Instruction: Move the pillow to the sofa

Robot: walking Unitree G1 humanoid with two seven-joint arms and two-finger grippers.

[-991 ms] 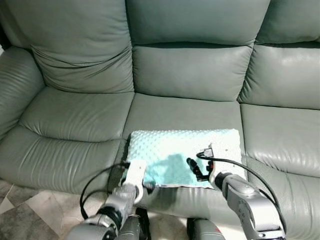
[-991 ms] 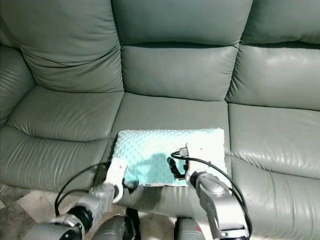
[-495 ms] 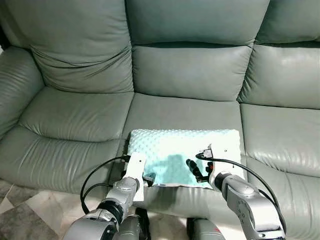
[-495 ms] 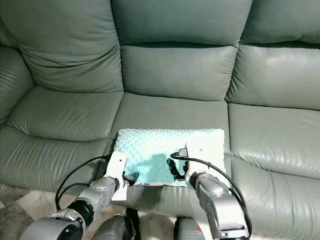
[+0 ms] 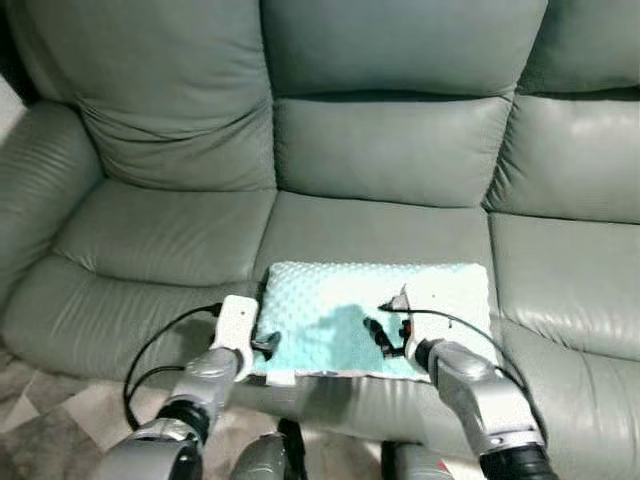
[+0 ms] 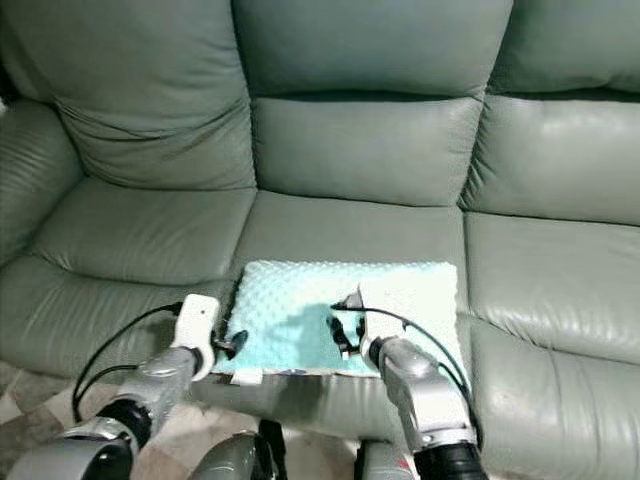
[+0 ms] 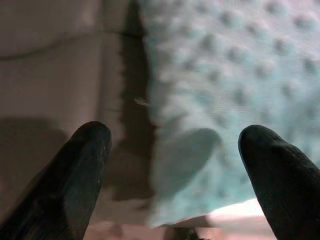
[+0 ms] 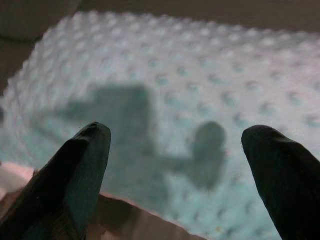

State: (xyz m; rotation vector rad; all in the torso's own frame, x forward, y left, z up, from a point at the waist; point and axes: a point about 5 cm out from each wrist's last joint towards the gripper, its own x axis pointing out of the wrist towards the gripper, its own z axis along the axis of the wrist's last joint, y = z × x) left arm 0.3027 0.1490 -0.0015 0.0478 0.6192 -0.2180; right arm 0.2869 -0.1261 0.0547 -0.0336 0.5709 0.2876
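Jaws, left: left gripper stands with its two black fingers wide apart and nothing between them; it hovers at the left short end of the pillow, one finger over bare leather, the other over the fabric.
Jaws, right: right gripper is likewise spread wide and empty, its fingers apart above the pillow's top surface, near the front edge and right of centre.
Task object: pale mint-green rectangular pillow with a raised dotted fleece cover lies flat on the middle seat cushion, close to the cushion's front edge.
Support: grey-green leather three-seat sofa, with its backrest behind the pillow and seat cushions to either side.
Long axis: pillow runs left to right across the seat, parallel to the sofa front; its short ends face the two arms.
Key relation: pillow lies directly ahead of and below both grippers, between them along its long axis. Left gripper sits at the very edge; right gripper is over the body of the pillow, so neither is clearly the nearer.
Progress, judged: pillow already rests on the sofa, so the placement appears complete and both grippers look released.
Next move, judged: drawing both arms back towards the robot, clear of the front edge, without catching the fleece.
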